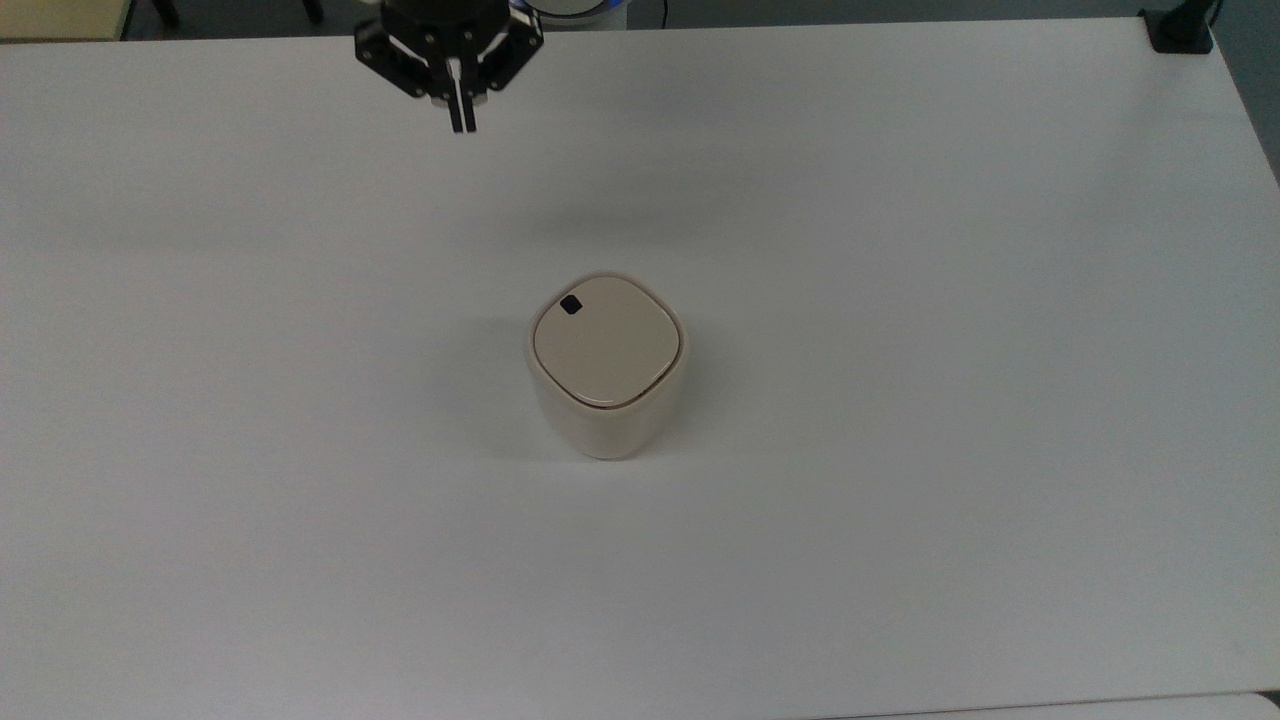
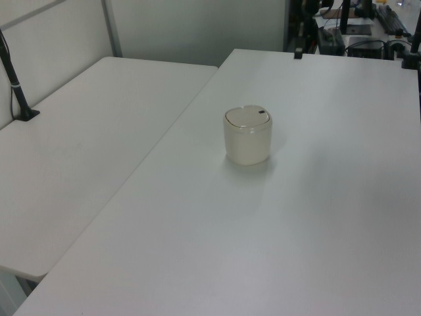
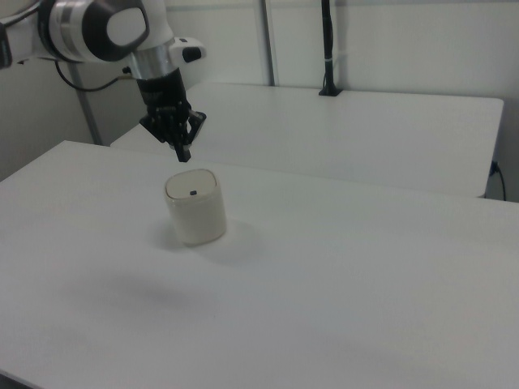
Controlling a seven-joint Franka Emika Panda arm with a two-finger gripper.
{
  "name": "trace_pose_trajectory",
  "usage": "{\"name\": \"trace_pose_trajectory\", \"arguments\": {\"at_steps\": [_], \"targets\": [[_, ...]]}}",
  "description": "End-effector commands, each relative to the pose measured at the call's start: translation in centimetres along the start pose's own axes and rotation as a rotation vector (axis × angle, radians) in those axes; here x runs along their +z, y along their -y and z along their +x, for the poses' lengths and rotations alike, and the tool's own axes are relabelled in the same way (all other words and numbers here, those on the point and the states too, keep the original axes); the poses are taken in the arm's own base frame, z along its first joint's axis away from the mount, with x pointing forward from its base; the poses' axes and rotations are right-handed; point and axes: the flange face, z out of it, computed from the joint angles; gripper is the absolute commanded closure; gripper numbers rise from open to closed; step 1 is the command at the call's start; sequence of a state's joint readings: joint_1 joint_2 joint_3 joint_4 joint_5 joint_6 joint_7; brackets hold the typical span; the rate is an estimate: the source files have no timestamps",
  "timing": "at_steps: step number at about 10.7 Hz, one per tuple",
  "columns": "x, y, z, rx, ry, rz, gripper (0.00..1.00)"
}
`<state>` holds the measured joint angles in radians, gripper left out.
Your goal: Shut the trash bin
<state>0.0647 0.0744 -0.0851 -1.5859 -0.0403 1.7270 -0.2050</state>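
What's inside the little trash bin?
You can't see inside. The trash bin has its flat lid lying shut across the top, with a small black square near one corner. Whatever is in it stays covered. The gripper is up off it.

On my right view the arm (image 3: pixel 105 28) presents glossy white rounded shells with grey joint sections and a bright metallic ring at the wrist. A small white flange with a dark button sits beside that ring. A thin dark cable trails behind the arm. The gripper (image 1: pixel 461 125) is black, with angular linkage plates either side and two slim black fingers (image 3: pixel 183 151) showing pale inner faces.
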Motion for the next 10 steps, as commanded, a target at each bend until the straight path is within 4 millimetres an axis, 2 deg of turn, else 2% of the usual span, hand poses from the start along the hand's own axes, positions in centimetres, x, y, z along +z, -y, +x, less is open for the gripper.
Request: {"name": "trace_pose_trajectory", "arguments": {"at_steps": [1, 2, 3, 4, 5, 10], "targets": [[-3.1, -0.98, -4.18, 0.155, 0.049, 0.03, 0.79], [-3.45, -0.87, -4.87, 0.172, 0.072, 0.034, 0.62], [-3.42, -0.84, -5.09, 0.178, 0.086, 0.035, 0.27], [-3.61, -0.94, -5.16, 0.178, 0.081, 0.025, 0.07], [-3.56, -1.0, -5.08, 0.177, 0.079, 0.02, 0.0], [-3.73, -1.77, -4.85, 0.182, 0.051, -0.013, 0.0]]}}
